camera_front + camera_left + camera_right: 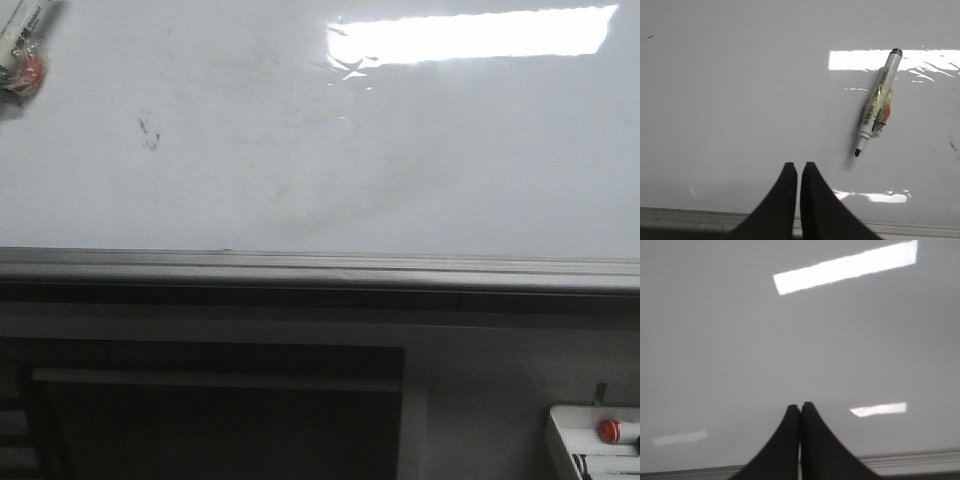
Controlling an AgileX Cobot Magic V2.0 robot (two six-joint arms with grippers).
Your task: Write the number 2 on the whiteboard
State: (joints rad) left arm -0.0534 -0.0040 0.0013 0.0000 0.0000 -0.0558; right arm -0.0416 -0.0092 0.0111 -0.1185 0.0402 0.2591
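Since no number 2 shows on the whiteboard (300,150), only a faint smudge (149,131), writing remains undone. Left gripper (800,167) is slightly open and empty, the uncapped marker (878,102) lying nearby on the whiteboard; right gripper (800,407) clenched empty.

Cut-off and unclear parts

In the front view a marker (22,45) is cropped by the upper left corner, only its taped, red-tinged part showing; the marker tray (578,440) is cut by the lower right corner; a faint dark smudge (149,131) on the whiteboard (300,150) is too small to read; both wrist views are soft, the fingers cropped at the base.
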